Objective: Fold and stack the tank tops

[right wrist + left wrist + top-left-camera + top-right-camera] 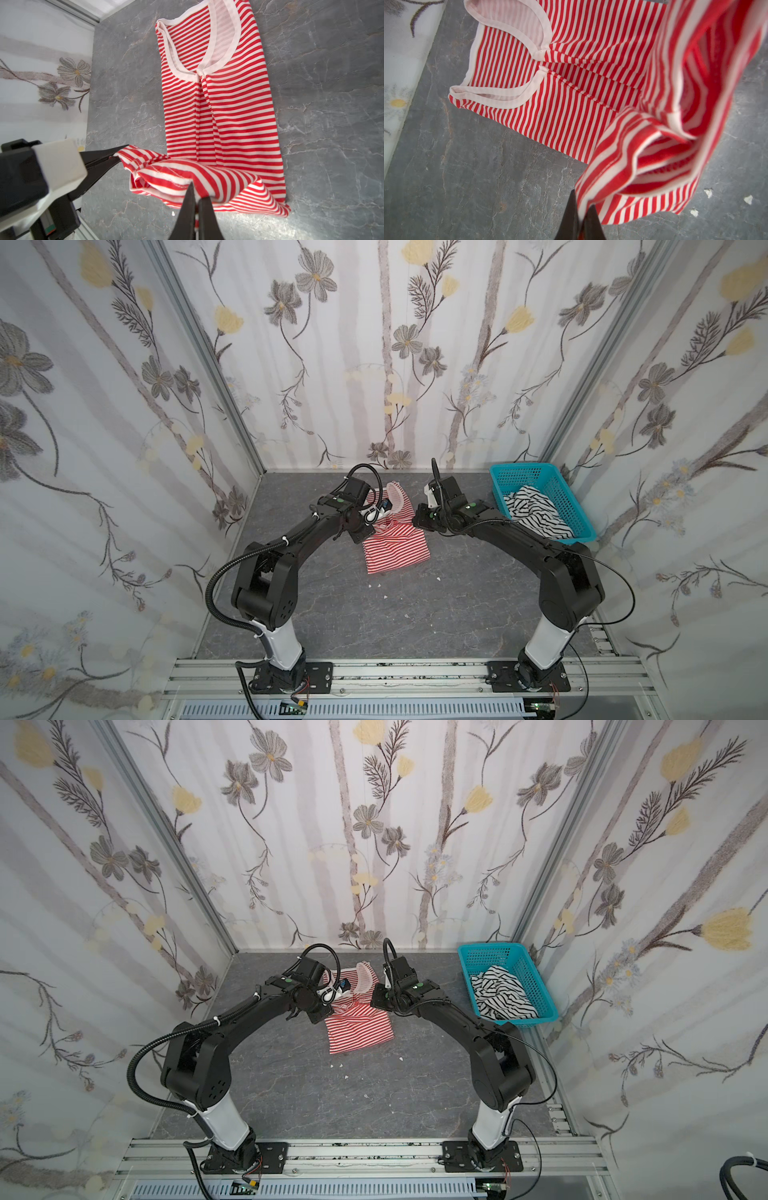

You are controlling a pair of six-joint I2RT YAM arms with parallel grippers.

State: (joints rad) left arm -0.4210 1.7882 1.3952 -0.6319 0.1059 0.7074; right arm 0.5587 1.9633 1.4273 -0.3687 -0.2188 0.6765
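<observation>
in the left wrist view the left gripper (581, 207) is pinched tight on a hem corner of the red-and-white tank top (550, 87). the hem rises off the grey table (477, 176) as a slack, doubled flap, while the strap end lies flat. the cloth sags and rolls wherever nothing supports it, so it reads as light, soft and stretchy, with no stiffness to carry a fold by itself. in the right wrist view the right gripper (197, 193) is likewise closed on the hem further along. the left gripper shows beside it nipping its corner, and the hem droops between the two. the body lies narrowed, with a lengthwise crease down its middle. the stitched hem and white trim look the surest places to hold, since a single layer would likely stretch or slip. in both top views that top lies mid-table with the grippers meeting over its middle. the black-and-white tank top (536, 510) sits crumpled in the teal basket (519, 479) at the far right, with no gripper near it. it should handle the same way: take it by two hem or shoulder corners and keep it taut.
</observation>
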